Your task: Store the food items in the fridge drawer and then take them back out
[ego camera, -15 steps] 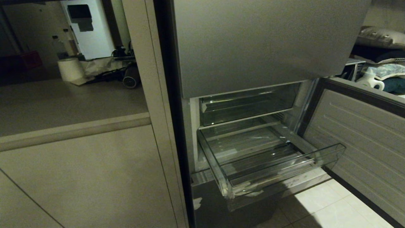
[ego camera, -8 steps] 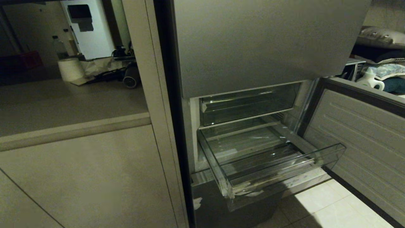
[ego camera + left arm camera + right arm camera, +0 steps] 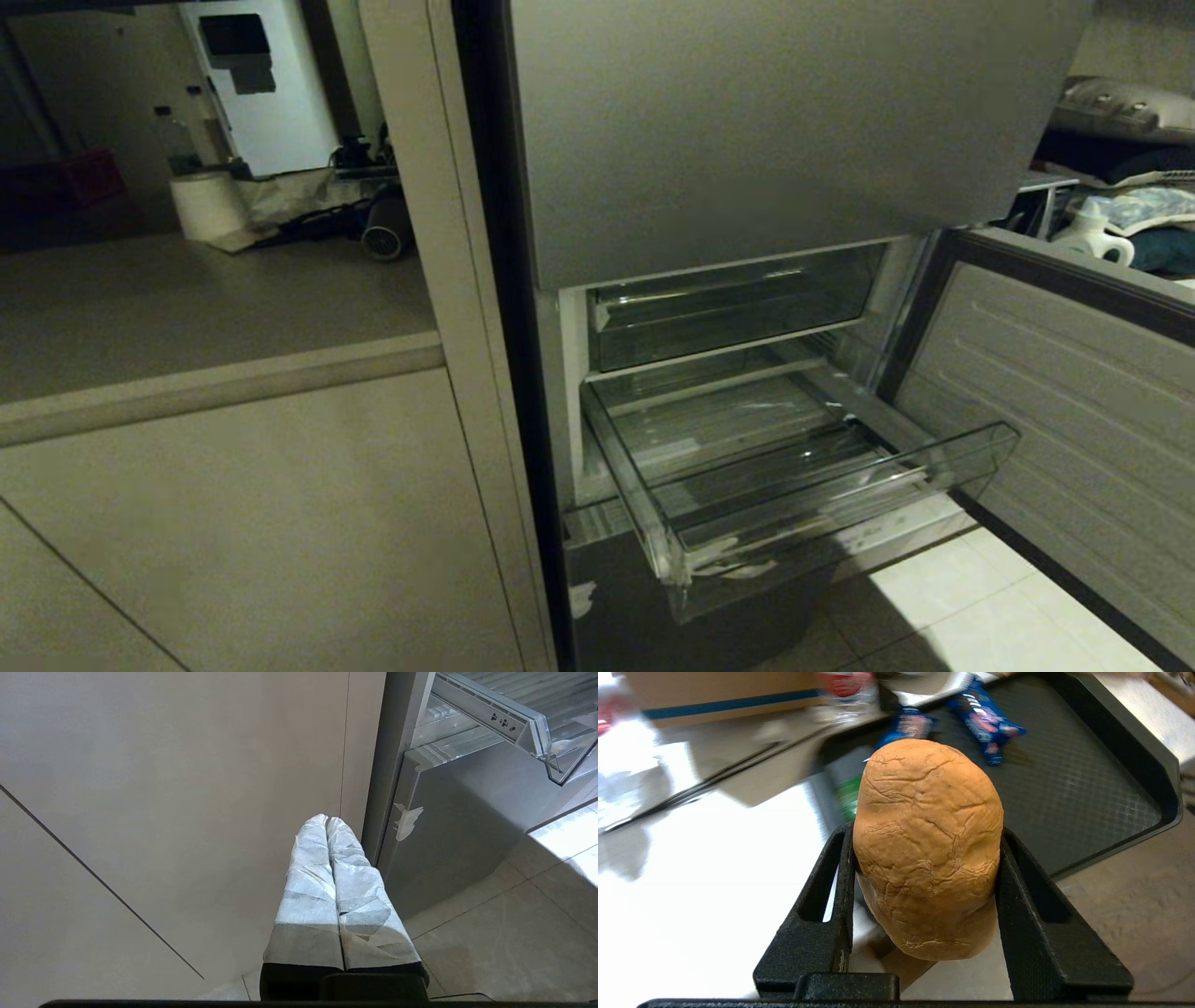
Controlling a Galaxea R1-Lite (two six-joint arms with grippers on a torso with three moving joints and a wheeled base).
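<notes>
Right gripper (image 3: 924, 835) is clamping the orange-brown bun (image 3: 927, 844) between its black fingers (image 3: 831, 896), hanging over a dark tray (image 3: 1087, 793) with blue snack packets (image 3: 985, 718) whose writing is too blurred to read. The head and left wrist views are showing the clear drawer (image 3: 803, 485) standing pulled out of the fridge (image 3: 747, 121). Left gripper (image 3: 327, 823) is sitting pressed together by the cabinet (image 3: 163, 788).

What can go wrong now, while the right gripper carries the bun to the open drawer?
The bun is soft and stands tall between the right gripper's fingers; it may deform or slip out. The drawer has a high clear front rim, so a low approach might knock the bun against it. Neither arm shows in the head view, so aiming is uncertain.
</notes>
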